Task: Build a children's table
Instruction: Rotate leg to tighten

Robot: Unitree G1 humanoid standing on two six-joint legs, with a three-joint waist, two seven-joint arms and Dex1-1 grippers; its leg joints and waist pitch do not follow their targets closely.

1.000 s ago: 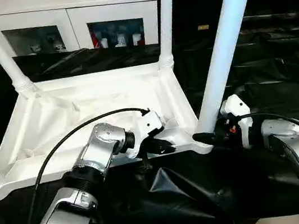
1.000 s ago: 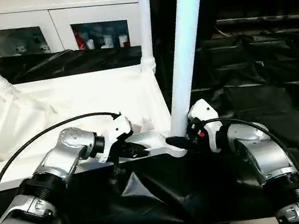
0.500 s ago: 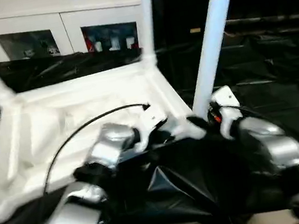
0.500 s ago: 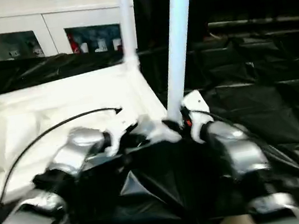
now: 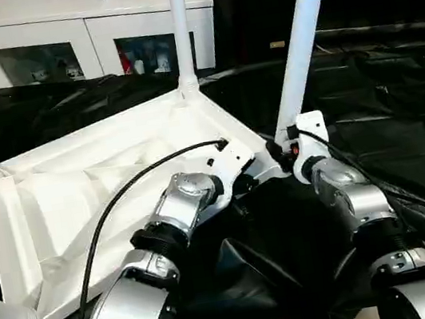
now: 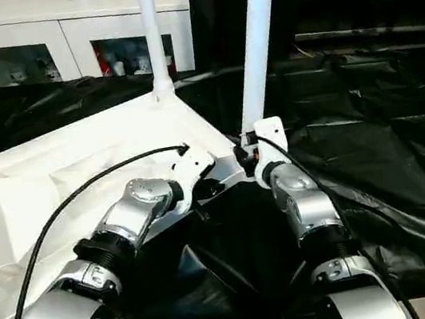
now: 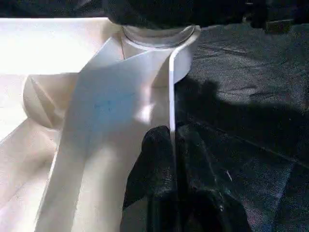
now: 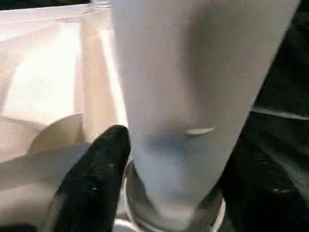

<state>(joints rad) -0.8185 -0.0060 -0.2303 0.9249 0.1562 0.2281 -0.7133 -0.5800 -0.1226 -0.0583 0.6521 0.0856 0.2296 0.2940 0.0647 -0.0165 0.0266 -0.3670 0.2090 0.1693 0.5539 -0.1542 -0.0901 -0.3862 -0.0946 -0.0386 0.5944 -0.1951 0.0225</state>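
On black sheeting (image 5: 402, 129), tabletop (image 5: 81, 196) now swung round, grippers at same corner

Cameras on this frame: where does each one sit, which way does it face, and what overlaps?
Left eye: on the head, facing forward and down at the upturned tabletop with legs standing up; both silver forearms show.
Right eye: same head, slightly offset, same scene.
Left wrist: on the left arm, looking along the left tool, shut on the tabletop's rim.
Right wrist: on the right arm, looking close at the near right leg; a black finger on each side of it.
Shared: both wrist views show that leg's corner socket.
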